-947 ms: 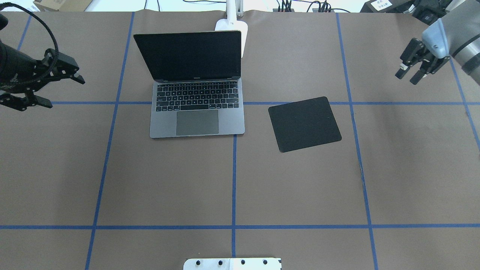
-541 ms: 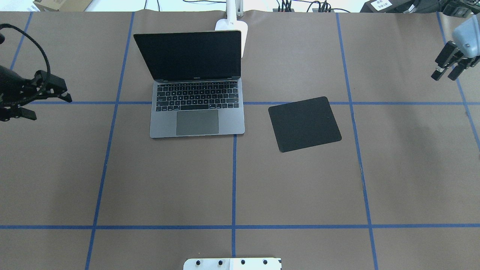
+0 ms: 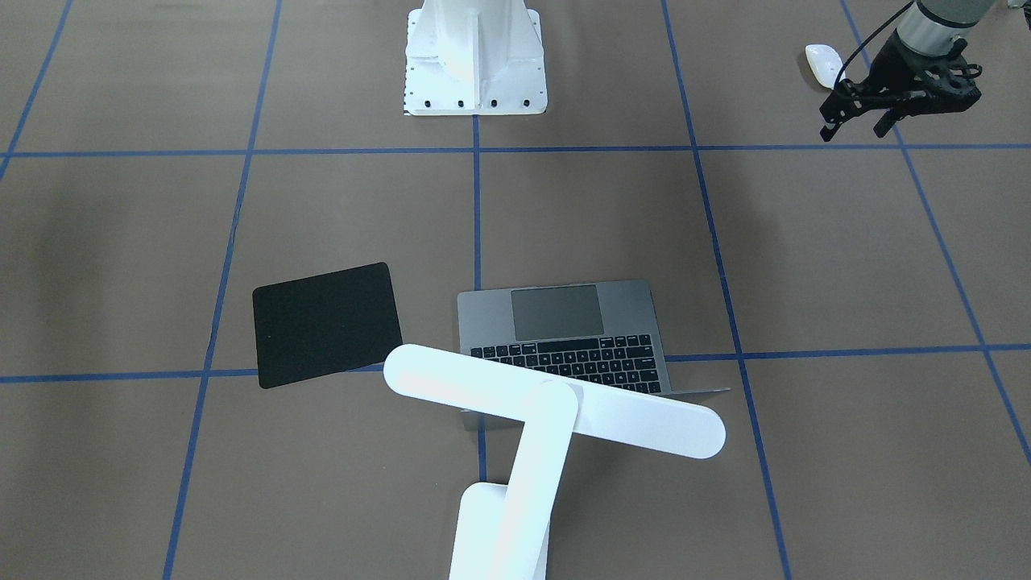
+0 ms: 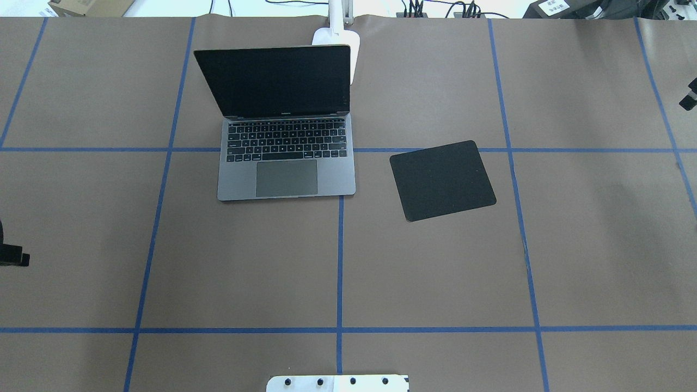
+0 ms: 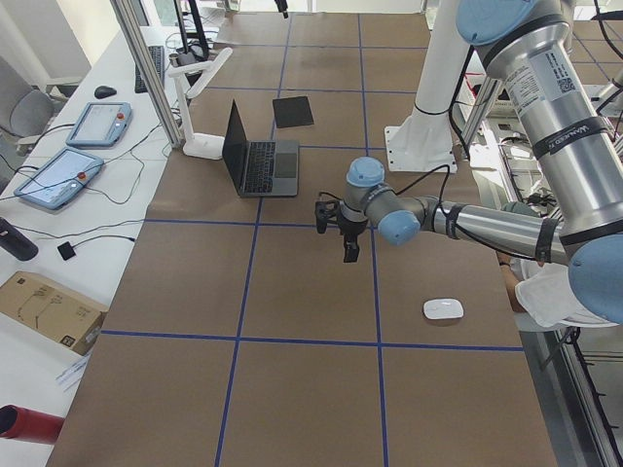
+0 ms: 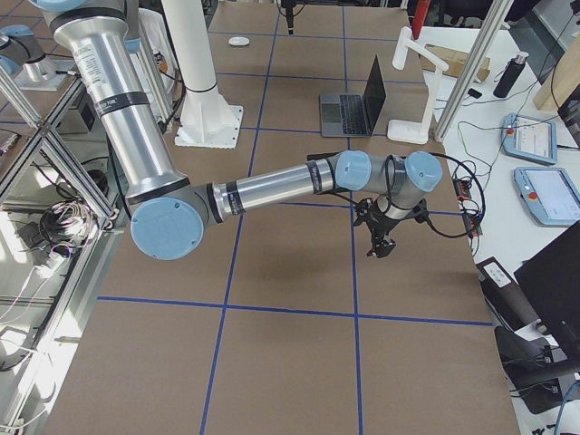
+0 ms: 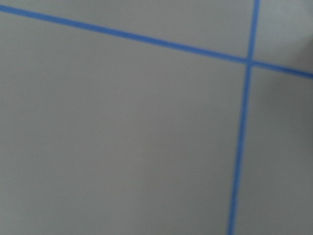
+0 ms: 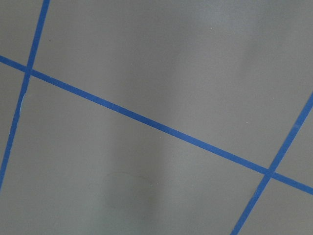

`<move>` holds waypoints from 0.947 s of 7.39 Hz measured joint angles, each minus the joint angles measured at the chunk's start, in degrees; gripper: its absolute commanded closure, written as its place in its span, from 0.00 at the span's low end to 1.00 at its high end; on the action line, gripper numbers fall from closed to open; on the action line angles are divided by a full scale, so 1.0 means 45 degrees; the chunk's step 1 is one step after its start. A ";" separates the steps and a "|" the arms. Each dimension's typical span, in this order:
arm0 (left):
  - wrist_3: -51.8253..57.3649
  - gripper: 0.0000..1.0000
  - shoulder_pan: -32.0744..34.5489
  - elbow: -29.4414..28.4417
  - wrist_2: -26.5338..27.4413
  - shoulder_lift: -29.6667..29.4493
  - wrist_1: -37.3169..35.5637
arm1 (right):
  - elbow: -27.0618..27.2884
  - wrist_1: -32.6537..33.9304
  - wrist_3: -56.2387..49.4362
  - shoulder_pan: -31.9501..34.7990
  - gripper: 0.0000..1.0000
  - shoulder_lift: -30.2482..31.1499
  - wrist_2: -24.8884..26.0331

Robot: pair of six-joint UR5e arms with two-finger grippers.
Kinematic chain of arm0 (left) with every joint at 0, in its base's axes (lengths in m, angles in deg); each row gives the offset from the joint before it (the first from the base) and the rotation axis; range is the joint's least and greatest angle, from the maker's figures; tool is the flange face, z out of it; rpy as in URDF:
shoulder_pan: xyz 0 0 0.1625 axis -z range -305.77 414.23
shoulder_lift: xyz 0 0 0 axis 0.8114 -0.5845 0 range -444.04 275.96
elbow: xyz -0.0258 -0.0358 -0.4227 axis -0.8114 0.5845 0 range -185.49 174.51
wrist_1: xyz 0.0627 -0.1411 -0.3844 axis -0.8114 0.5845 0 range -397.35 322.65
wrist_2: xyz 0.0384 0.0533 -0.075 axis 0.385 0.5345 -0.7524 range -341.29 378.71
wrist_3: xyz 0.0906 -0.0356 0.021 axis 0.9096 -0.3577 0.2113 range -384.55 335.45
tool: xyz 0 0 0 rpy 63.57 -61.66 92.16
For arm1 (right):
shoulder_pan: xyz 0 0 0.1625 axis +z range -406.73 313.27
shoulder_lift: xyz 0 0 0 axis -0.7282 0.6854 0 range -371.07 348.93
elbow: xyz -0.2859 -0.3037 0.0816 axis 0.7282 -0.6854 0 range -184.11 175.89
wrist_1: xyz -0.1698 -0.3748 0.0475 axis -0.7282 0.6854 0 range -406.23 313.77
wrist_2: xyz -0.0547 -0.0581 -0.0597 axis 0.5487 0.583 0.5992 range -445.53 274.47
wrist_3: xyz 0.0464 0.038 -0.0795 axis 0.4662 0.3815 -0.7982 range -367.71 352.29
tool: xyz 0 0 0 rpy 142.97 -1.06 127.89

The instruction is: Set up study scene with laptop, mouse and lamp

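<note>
The open grey laptop (image 4: 286,177) stands at the table's far middle, screen dark. The white lamp (image 3: 556,411) stands behind it, its bar head over the laptop's far edge. The white mouse (image 3: 823,63) lies alone at the robot's left end of the table, out of the overhead view. My left gripper (image 3: 854,125) hangs open and empty above the table beside the mouse, apart from it. My right gripper (image 6: 376,245) is over bare table at the right end. Only a bit of it (image 4: 689,100) shows overhead, but it is open.
A black square mat (image 4: 442,179) lies to the right of the laptop. The white bolted pedestal (image 3: 474,56) stands at the robot's edge of the table. Blue tape lines cross the brown table cover. Both wrist views show only bare cover and tape.
Both arms have swung outward. The left gripper has moved almost out of the overhead view toward the near left edge. The right gripper has moved to the right edge, almost out of view.
</note>
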 measured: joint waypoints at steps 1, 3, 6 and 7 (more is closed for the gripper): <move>-0.0052 0.01 -0.0332 -0.0274 0.0117 0.0417 0.1046 | 0.0216 -0.0016 0.0036 0.0005 0.01 0.0061 0.0069; -0.0391 0.00 -0.0667 -0.1025 0.0085 0.1425 0.3701 | 0.0334 -0.0089 0.0059 0.0009 0.01 0.0061 0.0117; -0.1316 0.00 -0.1405 -0.1850 0.0276 0.2529 0.5719 | 0.0530 -0.0205 0.0345 0.0009 0.01 0.0128 0.0120; -0.1452 0.00 -0.1721 -0.2141 0.0461 0.2604 0.5923 | 0.0709 -0.0210 0.0572 0.0010 0.01 0.0154 0.0119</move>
